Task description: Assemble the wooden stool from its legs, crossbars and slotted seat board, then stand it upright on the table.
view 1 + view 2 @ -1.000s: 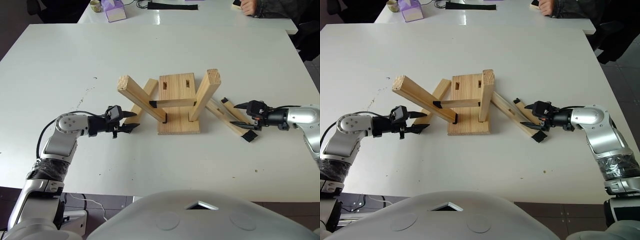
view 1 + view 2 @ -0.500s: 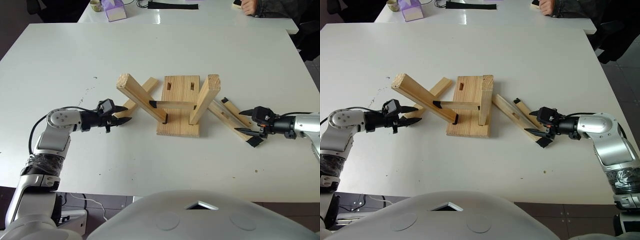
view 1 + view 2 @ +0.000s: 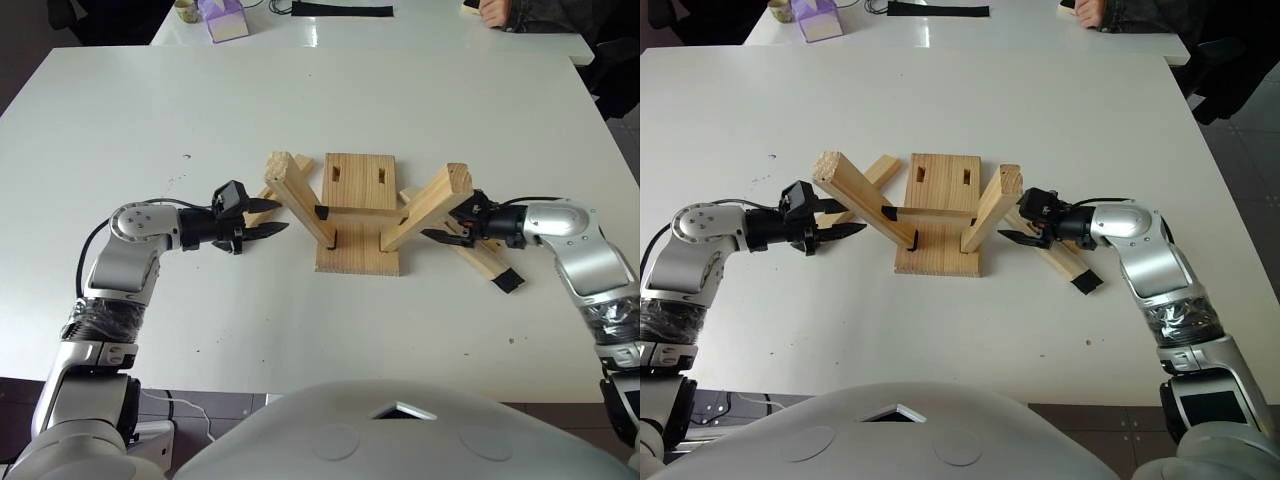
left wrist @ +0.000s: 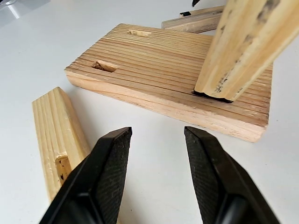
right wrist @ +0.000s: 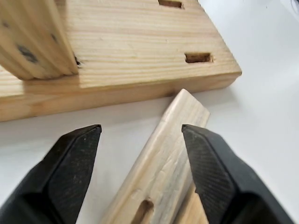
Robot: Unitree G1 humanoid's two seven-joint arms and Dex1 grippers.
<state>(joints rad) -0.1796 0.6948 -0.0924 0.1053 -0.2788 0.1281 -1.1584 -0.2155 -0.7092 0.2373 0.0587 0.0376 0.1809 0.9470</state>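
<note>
Left hand [image 4: 157, 135] agape near seat board [image 4: 159, 60] edge

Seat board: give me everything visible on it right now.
The seat board is a rectangular slab of pale, straight-grained wood lying flat on the white table, near its middle. Two rectangular slots near its far edge are empty. Near its near edge the left leg and right leg are plugged in and splay outward, joined by a crossbar above the board. The stool is not yet upright.
</note>
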